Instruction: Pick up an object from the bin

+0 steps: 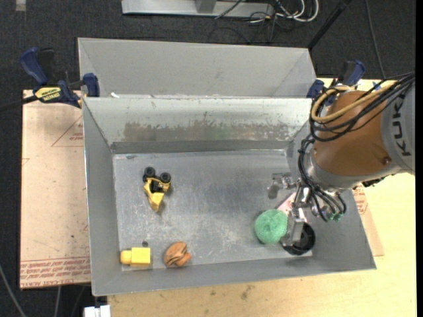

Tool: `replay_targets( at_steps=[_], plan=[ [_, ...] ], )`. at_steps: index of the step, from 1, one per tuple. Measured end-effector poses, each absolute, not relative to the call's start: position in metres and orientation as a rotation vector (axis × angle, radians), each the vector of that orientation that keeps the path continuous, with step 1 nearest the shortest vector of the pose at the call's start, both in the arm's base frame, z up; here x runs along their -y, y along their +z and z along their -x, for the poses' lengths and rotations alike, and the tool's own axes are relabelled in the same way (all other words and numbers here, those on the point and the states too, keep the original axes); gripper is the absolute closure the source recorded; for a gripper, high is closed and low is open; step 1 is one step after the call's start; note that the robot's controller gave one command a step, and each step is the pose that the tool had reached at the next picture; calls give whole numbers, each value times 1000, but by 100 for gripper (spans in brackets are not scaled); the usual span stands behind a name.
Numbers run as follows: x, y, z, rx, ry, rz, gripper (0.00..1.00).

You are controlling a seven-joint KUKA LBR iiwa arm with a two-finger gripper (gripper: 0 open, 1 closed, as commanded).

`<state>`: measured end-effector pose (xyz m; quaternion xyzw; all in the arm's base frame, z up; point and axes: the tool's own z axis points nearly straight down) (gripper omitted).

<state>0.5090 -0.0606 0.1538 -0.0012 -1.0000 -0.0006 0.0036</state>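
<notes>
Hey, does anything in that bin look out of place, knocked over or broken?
Nothing stands out. The yellow-and-black toy, yellow block, brown ball and green fuzzy ball all lie loose on the bin floor, apart from each other, none visibly broken. The pincer sits beside the green fuzzy ball, lower right.

**My arm, low in the bin's right front corner**

I reach into the bin (99, 197) from its right side. My arm (402, 134) crosses above the bin's right wall, and my wrist sits under its orange cover (350, 144). Yellow and black cables (328, 104) loop over the cover's top, and more are bunched beneath it. Below them my gripper (296, 233) points down at the bin's floor, close to the front wall and near the right front corner.
</notes>
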Motion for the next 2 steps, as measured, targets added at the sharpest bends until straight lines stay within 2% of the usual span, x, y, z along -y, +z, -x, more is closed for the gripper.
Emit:
replay_targets(
  at_steps=[1,2],
  plan=[
    [60,158,-511,3142,-1,0,0],
    [87,103,-513,3140,0,-184,0]
  ],
)
